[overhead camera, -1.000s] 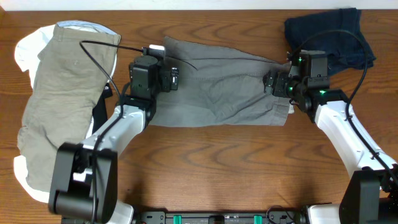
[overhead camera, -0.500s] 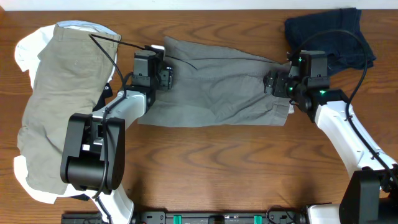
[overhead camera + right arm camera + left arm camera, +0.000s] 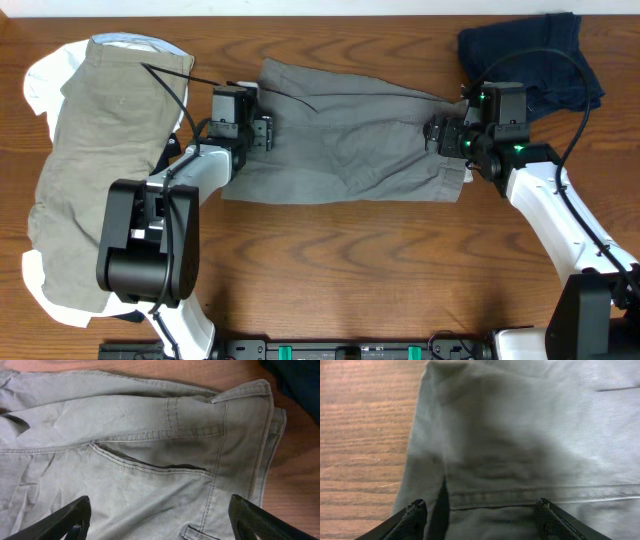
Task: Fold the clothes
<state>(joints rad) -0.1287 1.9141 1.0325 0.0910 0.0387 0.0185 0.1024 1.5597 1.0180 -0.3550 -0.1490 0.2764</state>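
Grey shorts point(image 3: 350, 145) lie spread flat mid-table, also filling the left wrist view point(image 3: 530, 435) and the right wrist view point(image 3: 125, 460). My left gripper point(image 3: 263, 132) sits low at their left end, its jaws open and straddling a stitched hem point(image 3: 480, 506), the cloth lying flat between the fingers. My right gripper point(image 3: 436, 135) hovers open over the right end, above the waistband and a welt pocket point(image 3: 160, 500). Khaki-olive shorts point(image 3: 100, 160) rest on a white piece point(image 3: 45, 75) at far left. A navy piece point(image 3: 540, 50) lies at the back right.
Bare wooden tabletop point(image 3: 350, 270) runs along the front. The left arm's base point(image 3: 150, 260) and its black cable point(image 3: 165, 85) cross over the khaki pile's right side. The right arm's cable point(image 3: 580, 90) loops over the navy piece.
My left gripper has moved down toward the shorts and its jaws have narrowed somewhat; its arm has swung round. The right arm has not moved.
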